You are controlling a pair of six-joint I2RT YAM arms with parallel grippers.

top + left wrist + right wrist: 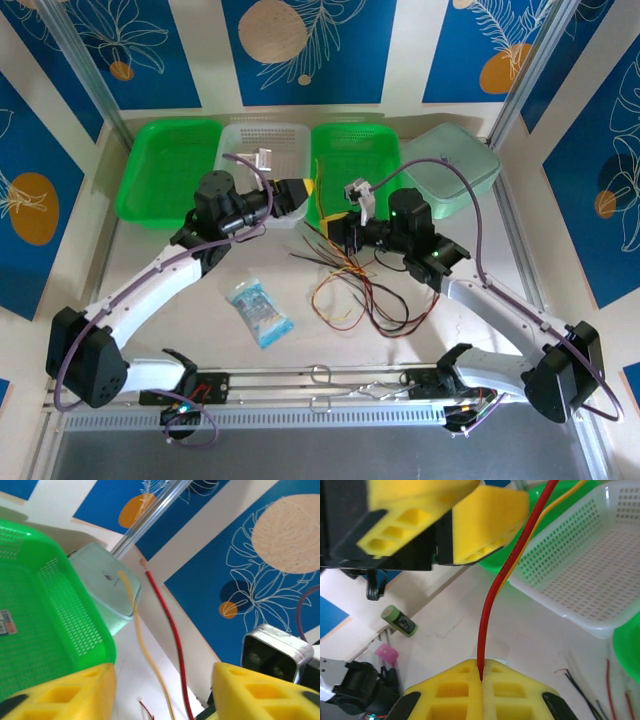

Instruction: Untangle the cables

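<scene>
My right gripper point(481, 677): foam pads point(451, 687) clamped on thin, smooth red cable point(487, 615), slack, axis toward left gripper point(162, 690) | left: parted, gripping nothing.

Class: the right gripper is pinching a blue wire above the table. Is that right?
No, the wire is red, not blue. The right wrist view shows the right gripper pinching a red wire above the table.
</scene>
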